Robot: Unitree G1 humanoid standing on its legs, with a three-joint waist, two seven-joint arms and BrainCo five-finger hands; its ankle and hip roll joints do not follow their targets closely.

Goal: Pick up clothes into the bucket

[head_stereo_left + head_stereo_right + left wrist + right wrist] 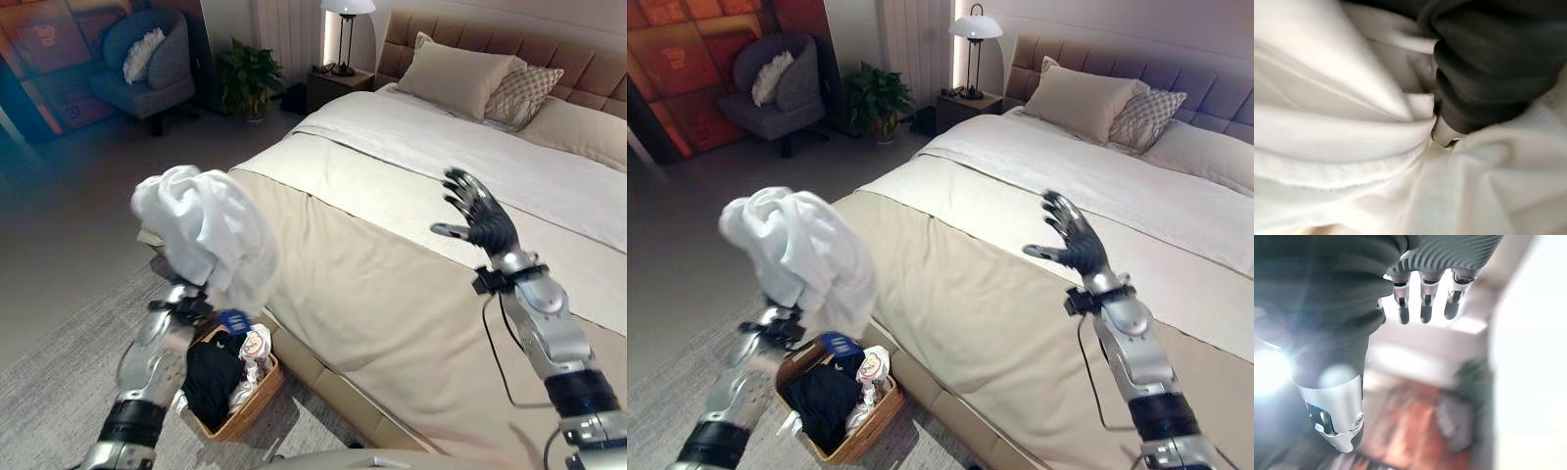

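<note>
- The left hand (1484, 73) is raised at the near left, above the floor beside the bed, and it is buried in a bunched white garment (211, 230); whether its fingers are curled or straight inside the cloth cannot be told.
- The white garment hangs in loose folds over that hand, held up in the air just above and slightly left of the wicker basket (257, 403).
- The wicker basket stands on the grey rug (49, 392) at the near left, close against the side of the bed (392, 294). It already holds a black piece of clothing (211, 382) and some white and patterned cloth (253, 352).
- The right hand (480, 220) hovers over the beige bedspread at the right, fingers spread wide and straight, holding nothing.
- Far off, pillows (460, 78) lean on the headboard, a lamp (346, 20) stands on a bedside table, and a potted plant (245, 73) and a dark armchair (157, 59) sit at the far left.
</note>
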